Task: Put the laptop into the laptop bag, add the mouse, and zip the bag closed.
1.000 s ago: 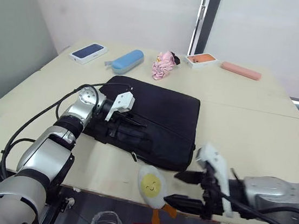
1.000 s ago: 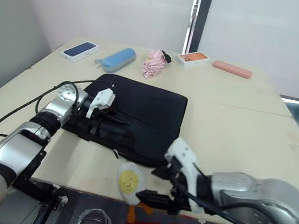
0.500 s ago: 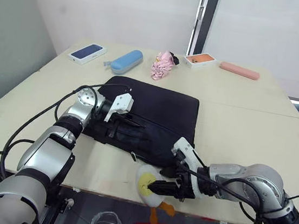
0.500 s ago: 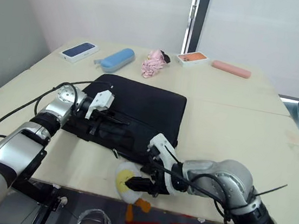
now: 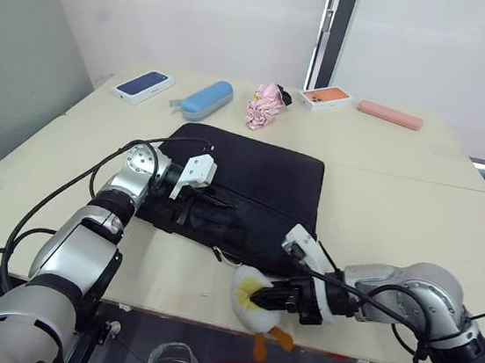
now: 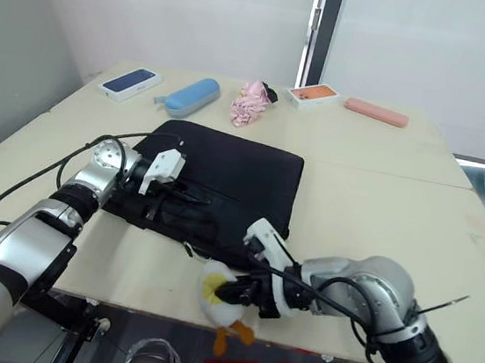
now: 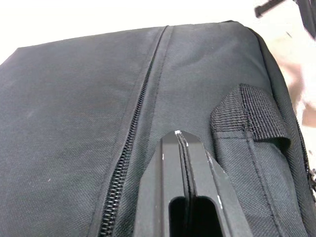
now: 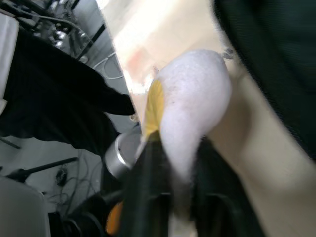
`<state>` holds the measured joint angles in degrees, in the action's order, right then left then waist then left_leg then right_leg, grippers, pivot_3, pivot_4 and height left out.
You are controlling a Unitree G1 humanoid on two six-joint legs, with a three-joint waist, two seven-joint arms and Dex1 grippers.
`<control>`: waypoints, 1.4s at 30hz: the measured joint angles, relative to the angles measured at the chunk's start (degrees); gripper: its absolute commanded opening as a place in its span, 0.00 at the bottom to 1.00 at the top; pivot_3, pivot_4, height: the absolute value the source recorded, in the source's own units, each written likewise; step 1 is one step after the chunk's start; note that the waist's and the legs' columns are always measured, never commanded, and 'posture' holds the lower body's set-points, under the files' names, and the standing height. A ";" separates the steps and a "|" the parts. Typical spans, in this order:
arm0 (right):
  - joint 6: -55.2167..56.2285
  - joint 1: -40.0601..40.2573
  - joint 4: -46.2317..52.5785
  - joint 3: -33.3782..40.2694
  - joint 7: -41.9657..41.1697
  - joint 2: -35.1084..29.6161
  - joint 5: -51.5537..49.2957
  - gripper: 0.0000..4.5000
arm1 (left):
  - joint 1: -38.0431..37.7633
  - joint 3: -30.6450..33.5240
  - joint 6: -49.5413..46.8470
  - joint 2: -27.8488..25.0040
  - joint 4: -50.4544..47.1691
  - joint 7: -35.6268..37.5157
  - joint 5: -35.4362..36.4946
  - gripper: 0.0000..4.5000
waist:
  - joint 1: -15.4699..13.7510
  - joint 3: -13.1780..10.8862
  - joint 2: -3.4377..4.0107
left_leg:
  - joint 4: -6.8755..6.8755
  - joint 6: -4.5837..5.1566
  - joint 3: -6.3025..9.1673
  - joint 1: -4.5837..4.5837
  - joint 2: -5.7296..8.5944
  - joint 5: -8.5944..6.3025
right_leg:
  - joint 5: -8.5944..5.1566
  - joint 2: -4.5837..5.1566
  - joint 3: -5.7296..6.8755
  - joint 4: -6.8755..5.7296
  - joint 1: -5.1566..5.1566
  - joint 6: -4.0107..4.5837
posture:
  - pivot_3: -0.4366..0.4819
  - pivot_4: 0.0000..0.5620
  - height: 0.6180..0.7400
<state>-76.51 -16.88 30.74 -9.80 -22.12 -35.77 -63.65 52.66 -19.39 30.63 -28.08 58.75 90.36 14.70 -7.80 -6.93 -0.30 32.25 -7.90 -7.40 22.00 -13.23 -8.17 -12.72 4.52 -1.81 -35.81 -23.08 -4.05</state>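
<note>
The black laptop bag (image 5: 265,180) lies flat in the middle of the table, its zipper line (image 7: 133,133) running along the top panel. My left gripper (image 5: 222,200) is shut, its tips resting on the bag's fabric beside a webbing handle (image 7: 249,116). At the table's front edge my right gripper (image 5: 263,299) is shut on a plump white plush duck (image 5: 246,295) with yellow and orange bits; its fingers squeeze the plush duck (image 8: 195,98) from both sides. The laptop and the mouse are out of view.
Along the far side of the table lie a blue phone box (image 5: 143,86), a blue case (image 5: 206,99), a crumpled pink cloth (image 5: 265,106), an orange phone box (image 5: 325,96) and a pink case (image 5: 390,115). The plush hangs partly over the table's front edge (image 5: 166,300).
My right arm reached in to the plush duck and its fingers closed on it. The left gripper stayed on the bag.
</note>
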 measured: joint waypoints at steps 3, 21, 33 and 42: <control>-0.05 1.30 4.53 1.83 -0.25 -3.29 -0.62 0.00 | -0.99 0.24 0.76 0.24 -0.05 0.00 -0.14 0.00 | -0.13 0.02 0.03 | 0.00 0.00 -0.01 -0.02 0.01 0.00 | 0.00 0.01 -0.01 0.02 0.02 0.00 | 0.48 0.27 1.00; 13.52 35.03 15.01 27.58 -17.56 -35.57 16.08 0.00 | -2.44 1.39 5.39 2.94 2.48 -0.01 -3.41 0.00 | -1.28 0.46 0.32 | 0.04 0.56 -0.42 -0.08 0.12 -0.19 | -0.08 0.66 -0.02 0.25 0.29 -0.13 | 0.48 0.27 1.00; 23.59 17.24 2.89 17.85 -20.48 -37.05 33.93 0.00 | -3.68 3.23 6.68 3.41 3.10 -0.02 -3.76 0.00 | -0.47 0.68 0.56 | 0.16 0.86 -0.88 -0.12 0.13 -0.19 | -0.08 0.74 -0.12 0.20 0.29 -0.17 | 0.48 0.27 1.00; 22.31 -12.62 -10.70 -6.59 -17.50 -28.00 50.31 0.00 | -6.47 3.67 6.40 3.64 -0.52 -0.12 -2.96 0.00 | -0.60 0.75 0.69 | 0.12 0.88 -1.00 -0.01 0.13 -0.19 | -0.10 0.80 -0.02 0.25 0.21 -0.18 | 0.48 0.27 1.00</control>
<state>-54.20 -29.50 20.04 -16.39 -39.62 -63.77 -13.33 46.19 -15.72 37.02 -24.44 58.23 90.24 11.75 -8.40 -6.18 0.40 32.37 -7.02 -8.40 21.99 -13.09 -8.36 -12.82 5.32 -1.84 -35.56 -22.87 -4.24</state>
